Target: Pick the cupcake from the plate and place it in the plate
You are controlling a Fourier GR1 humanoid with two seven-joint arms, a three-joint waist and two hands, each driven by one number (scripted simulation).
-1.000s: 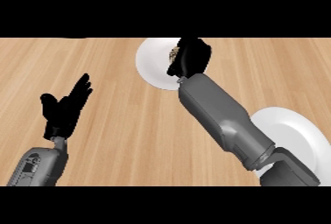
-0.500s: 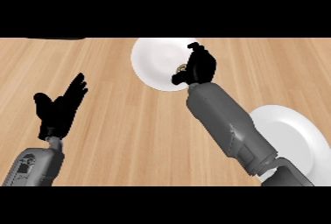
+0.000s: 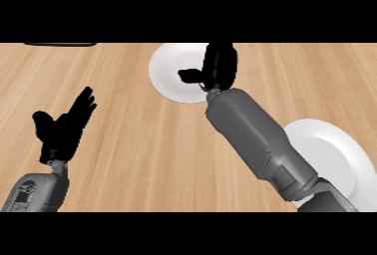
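A white plate (image 3: 168, 69) lies at the far middle of the wooden counter. My right hand (image 3: 219, 64) hangs over its right part, fingers curled downward and thumb (image 3: 190, 75) pointing left. The cupcake is almost wholly hidden inside that hand; only a small tan speck (image 3: 204, 87) shows under the wrist. A second white plate (image 3: 335, 147) lies near right, partly covered by my right forearm. My left hand (image 3: 63, 130) rests open at the left, fingers up, away from both plates.
A dark object (image 3: 59, 44) pokes in at the counter's far left edge. Bare wooden counter (image 3: 140, 149) stretches between the two arms.
My right hand closed in over the cupcake on the far plate, then shifted slightly towards the far edge; the cupcake, partly seen before, is now hidden. The left hand stayed put.
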